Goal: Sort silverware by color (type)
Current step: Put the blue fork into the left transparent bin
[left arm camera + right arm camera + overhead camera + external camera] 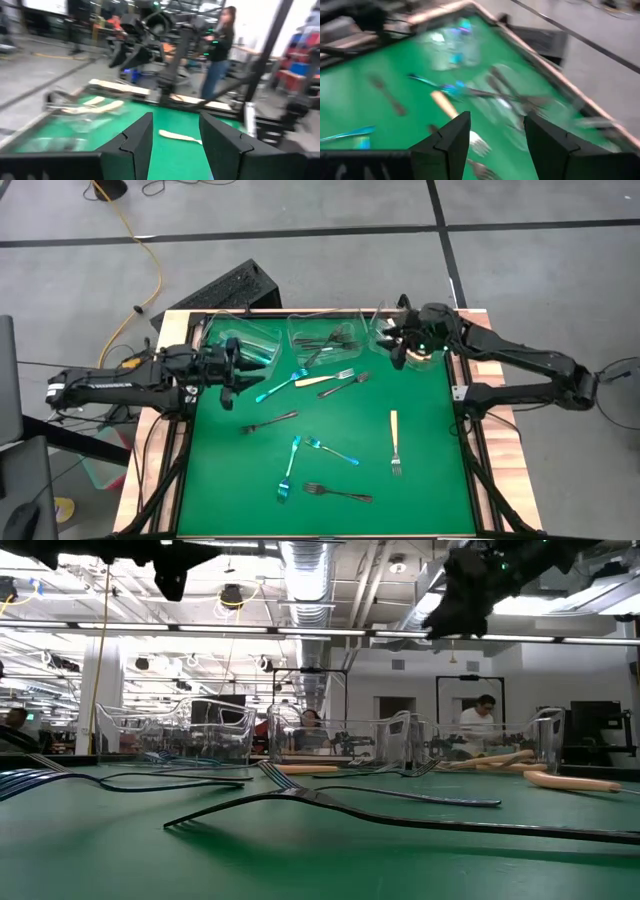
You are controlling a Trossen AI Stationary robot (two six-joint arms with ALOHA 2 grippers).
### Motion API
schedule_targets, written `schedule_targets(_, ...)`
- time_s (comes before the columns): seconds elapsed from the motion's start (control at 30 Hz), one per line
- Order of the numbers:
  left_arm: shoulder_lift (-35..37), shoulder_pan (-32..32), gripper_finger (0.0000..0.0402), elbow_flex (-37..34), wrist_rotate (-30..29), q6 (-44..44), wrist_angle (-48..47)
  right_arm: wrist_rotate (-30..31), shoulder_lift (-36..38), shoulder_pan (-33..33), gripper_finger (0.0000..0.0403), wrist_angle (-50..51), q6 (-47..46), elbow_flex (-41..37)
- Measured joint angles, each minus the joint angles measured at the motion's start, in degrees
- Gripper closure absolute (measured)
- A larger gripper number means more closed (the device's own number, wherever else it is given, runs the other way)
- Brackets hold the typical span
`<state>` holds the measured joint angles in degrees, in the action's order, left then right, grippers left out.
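From above, forks lay scattered on the green surface, some in clear tubs. Wrist views showed the left pincer and right pincer open and empty.

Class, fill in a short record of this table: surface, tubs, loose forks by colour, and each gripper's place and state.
surface: green mat
tubs: three clear tubs along the far edge
blue forks: three loose
dark forks: three loose
cream forks: two loose
left gripper: open, empty, near the left tub
right gripper: open, empty, over the right tub
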<state>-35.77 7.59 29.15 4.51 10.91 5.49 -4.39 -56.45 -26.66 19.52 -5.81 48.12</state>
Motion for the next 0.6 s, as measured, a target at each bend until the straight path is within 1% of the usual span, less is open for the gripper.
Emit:
schedule_targets(0.13, 1.4, 0.0, 0.0257, 0.0, 2.3, 1.7, -0.3, -0.3, -1.0, 5.8, 0.0197, -4.7, -0.9, 0.0)
schedule_targets(0.3, 1.5, 0.0, 0.0257, 0.0, 2.3, 0.7, -0.1, -0.3, -4.5, 12.3, 0.0197, -12.3, -1.2, 0.0)
schedule_targets(0.43, 0.9, 0.0, 0.0257, 0.0, 2.3, 0.3, 1.7, -0.2, -7.6, 16.3, 0.0198, -19.0, 0.1, 0.0)
schedule_targets(0.6, -0.1, -0.6, 0.0257, 0.0, 2.2, 0.2, 2.4, -0.2, -10.8, 19.1, 0.0198, -27.1, 0.2, 0.0)
